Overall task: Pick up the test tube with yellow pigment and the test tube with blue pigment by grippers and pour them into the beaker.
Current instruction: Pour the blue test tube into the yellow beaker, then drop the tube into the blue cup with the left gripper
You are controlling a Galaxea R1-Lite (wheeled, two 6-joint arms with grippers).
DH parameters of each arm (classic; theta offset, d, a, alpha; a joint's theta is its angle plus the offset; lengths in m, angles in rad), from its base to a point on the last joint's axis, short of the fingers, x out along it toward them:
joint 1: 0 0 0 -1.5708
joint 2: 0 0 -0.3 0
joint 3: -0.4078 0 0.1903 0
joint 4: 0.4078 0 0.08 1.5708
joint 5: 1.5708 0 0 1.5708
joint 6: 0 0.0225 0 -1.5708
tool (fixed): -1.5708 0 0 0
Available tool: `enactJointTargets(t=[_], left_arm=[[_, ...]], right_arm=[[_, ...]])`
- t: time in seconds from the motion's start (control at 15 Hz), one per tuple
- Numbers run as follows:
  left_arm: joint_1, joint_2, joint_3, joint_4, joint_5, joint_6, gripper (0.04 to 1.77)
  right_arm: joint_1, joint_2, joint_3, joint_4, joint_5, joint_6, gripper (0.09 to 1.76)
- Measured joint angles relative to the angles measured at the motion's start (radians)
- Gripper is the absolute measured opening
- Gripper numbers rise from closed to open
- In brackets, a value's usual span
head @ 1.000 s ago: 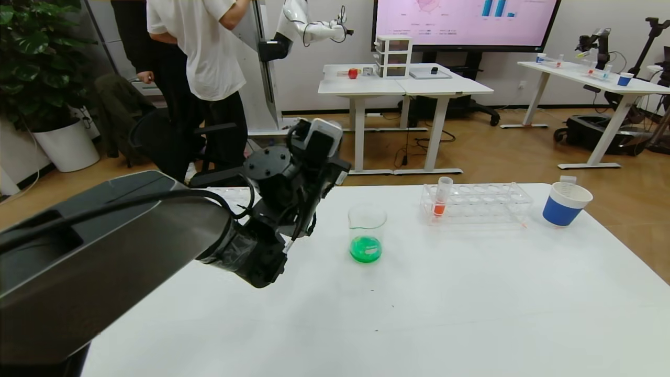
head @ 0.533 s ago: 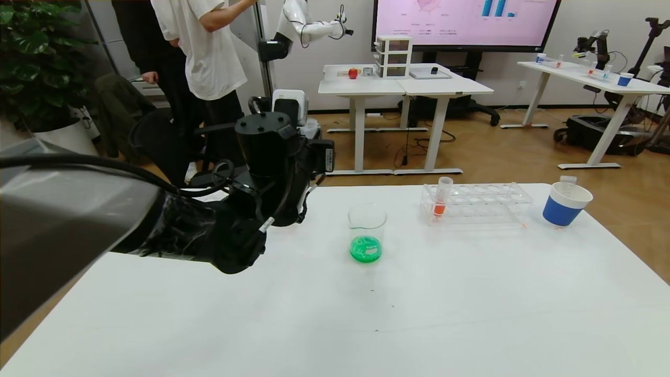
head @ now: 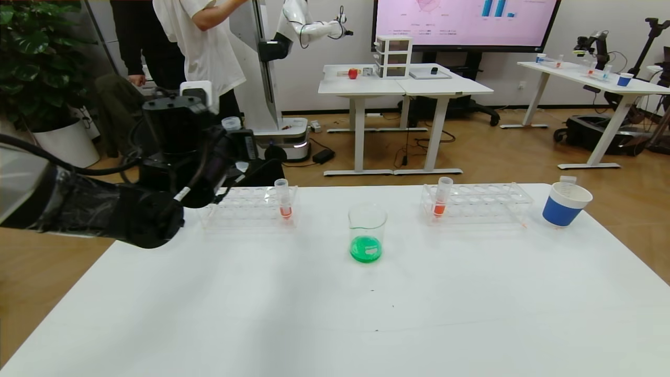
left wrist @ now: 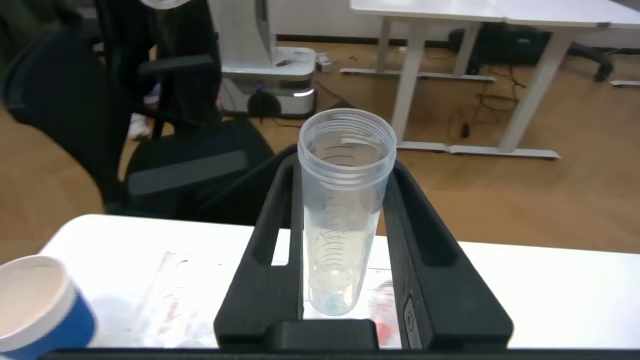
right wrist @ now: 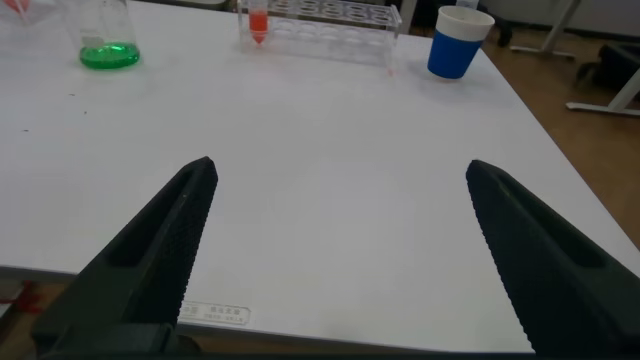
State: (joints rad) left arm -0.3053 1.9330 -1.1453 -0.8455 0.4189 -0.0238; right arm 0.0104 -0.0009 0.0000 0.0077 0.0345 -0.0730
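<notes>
Found the beaker (head: 367,233) with green liquid on the white table (head: 366,314), a clear rack (head: 246,210) left of it and another rack (head: 477,202) right of it, each with one orange-red tube, and a blue-banded paper cup (head: 564,205) farther right. Clamped a nearly empty test tube (left wrist: 345,250) in the left gripper (left wrist: 343,175), well left of the beaker above the left rack, long axis upright, mouth up, pigment colour impossible to tell. Kept the right gripper (right wrist: 340,168) spread wide and empty, right of the beaker over bare table.
</notes>
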Motion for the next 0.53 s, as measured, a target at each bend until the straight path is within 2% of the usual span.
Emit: enactJointTargets(t=[0.27,0.4,0.53], left_arm=[[0.241,-0.049,0.098,-0.039,-0.155,-0.001,0.51],[0.362,-0.059,0.116,-0.051,-0.222,-0.002,0.51],[0.457,-0.063,0.125,-0.054,-0.278,-0.003,0.51]], right_arm=[[0.000,0.000,0.000,0.000,0.000,0.000,1.74],[0.000,0.000,0.000,0.000,0.000,0.000,1.74],[0.000,0.000,0.000,0.000,0.000,0.000,1.74]])
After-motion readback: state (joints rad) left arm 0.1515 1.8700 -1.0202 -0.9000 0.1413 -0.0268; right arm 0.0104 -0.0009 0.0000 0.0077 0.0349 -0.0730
